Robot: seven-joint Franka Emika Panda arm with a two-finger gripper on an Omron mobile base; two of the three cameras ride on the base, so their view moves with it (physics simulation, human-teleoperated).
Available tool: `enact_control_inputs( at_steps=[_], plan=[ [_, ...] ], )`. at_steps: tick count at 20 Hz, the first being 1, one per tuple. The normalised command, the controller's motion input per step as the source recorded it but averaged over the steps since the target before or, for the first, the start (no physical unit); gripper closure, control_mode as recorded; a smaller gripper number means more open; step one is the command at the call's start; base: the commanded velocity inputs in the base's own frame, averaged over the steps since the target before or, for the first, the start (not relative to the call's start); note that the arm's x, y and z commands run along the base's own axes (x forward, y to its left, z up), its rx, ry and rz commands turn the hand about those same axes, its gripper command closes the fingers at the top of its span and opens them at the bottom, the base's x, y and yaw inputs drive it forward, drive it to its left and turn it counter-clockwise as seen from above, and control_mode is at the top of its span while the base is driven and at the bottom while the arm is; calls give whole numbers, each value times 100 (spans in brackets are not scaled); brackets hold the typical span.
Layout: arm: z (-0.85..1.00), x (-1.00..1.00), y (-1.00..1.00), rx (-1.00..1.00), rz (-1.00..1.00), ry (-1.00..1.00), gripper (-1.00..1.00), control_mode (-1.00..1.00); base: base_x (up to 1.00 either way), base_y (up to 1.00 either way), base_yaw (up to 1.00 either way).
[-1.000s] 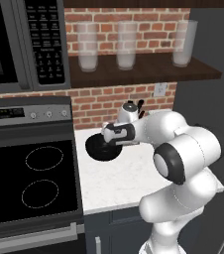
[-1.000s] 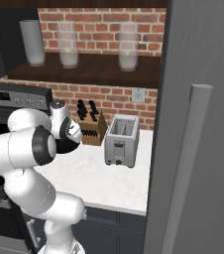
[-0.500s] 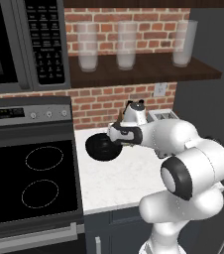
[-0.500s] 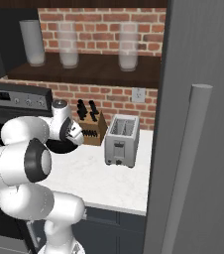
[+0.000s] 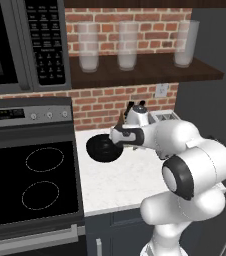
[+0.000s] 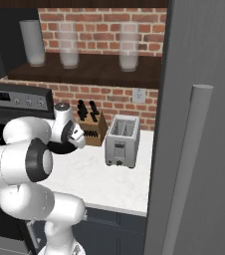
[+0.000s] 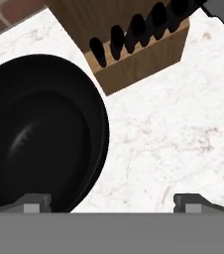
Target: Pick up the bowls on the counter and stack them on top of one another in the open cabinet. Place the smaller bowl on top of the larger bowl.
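Once the pincer (image 7: 112, 201) had sprung wide, releasing nothing, it hung over the black bowl (image 7: 37, 134) on the worktop (image 7: 173, 139); grasp pending.

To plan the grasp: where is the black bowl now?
In the left base view the black bowl sits on the white counter, just right of the stovetop; the hand view shows it beside the knife block.

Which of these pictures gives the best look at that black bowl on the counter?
The hand view: the bowl is close and seen from above. The left base view shows it small, beside the claw. In the right base view the arm hides most of it.
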Motion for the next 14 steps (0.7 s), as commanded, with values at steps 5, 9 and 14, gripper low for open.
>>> enact_control_inputs(
  at_steps=[5, 9, 14],
  plan=[
    [-19, 17, 3, 0, 0, 6, -100, -100, 0, 0, 0],
    [-32, 12, 9, 0, 0, 8, -100, -100, 0, 0, 0],
    [-35, 7, 10, 0, 0, 4, -100, -100, 0, 0, 0]
  ],
)
